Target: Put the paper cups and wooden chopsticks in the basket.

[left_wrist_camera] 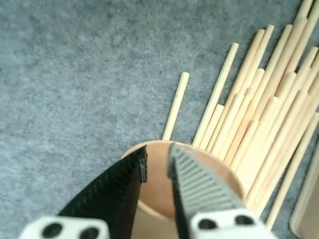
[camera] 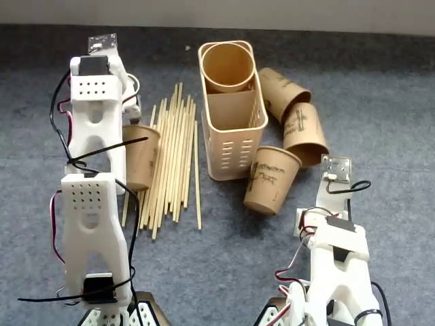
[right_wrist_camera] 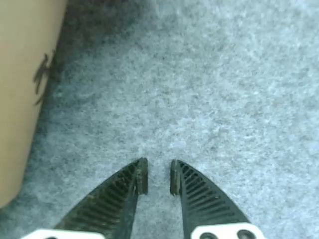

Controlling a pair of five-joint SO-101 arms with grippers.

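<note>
Five cups are showing in the high view. One cup (camera: pixel 228 66) is already sitting in the basket (camera: pixel 234 146), another (camera: pixel 270 178) is lying just beside its near corner, and two more (camera: pixel 282 92) (camera: pixel 306 132) are lying to its right. The fifth (camera: pixel 141 156) is resting beside your left arm, against the chopsticks (camera: pixel 173 159) spread on the worktop (camera: pixel 380 75).

In the left wrist view, your left claw (left_wrist_camera: pixel 157 162) is over that cup's (left_wrist_camera: pixel 219 172) open mouth. The grey finger and the black one are a small gap apart, with no wall pinched between them. Paper this light is likely crushing easily, so you are wanting a gentle hold at the stiffer rim. The chopsticks (left_wrist_camera: pixel 259 114) are stiff, thin and apt to roll, so take them mid-length.

In the right wrist view, your right claw (right_wrist_camera: pixel 158 177) is hanging over bare worktop (right_wrist_camera: pixel 224 89), fingers together but for a slit, holding nothing. A cup's (right_wrist_camera: pixel 22 99) side is near.
</note>
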